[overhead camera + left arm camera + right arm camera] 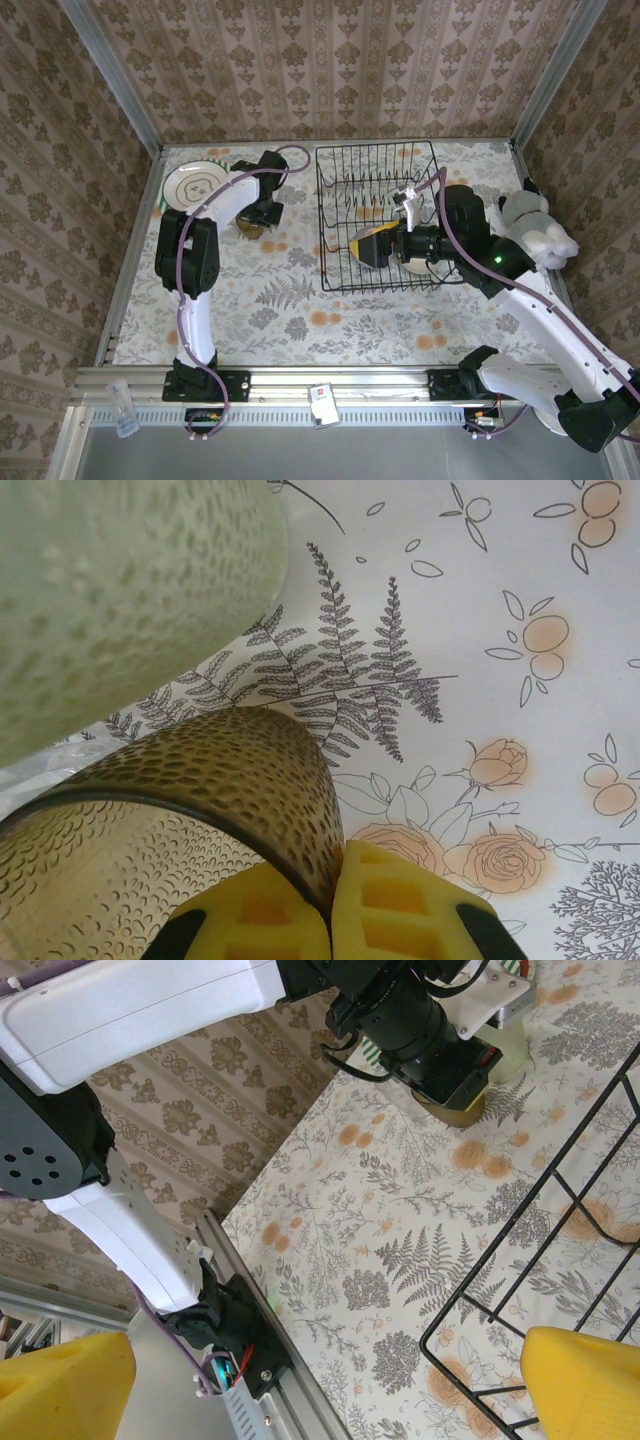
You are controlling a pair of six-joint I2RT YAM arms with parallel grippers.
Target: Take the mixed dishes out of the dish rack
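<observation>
On flowered cloth, left claw pinches the dimpled amber cup; right claw gapes empty above wire rack

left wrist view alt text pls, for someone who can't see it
The left gripper is closed on the rim of a dimpled amber cup, with a floral tablecloth beneath. A pale green textured tumbler looms at the upper left, close beside the cup.

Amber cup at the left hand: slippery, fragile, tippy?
Dimpled wall of the cup probably grips well. Looks stiff and thin, likely light, maybe fragile. Squat shape should resist tipping, though a push could knock it into the tumbler beside it.
</observation>
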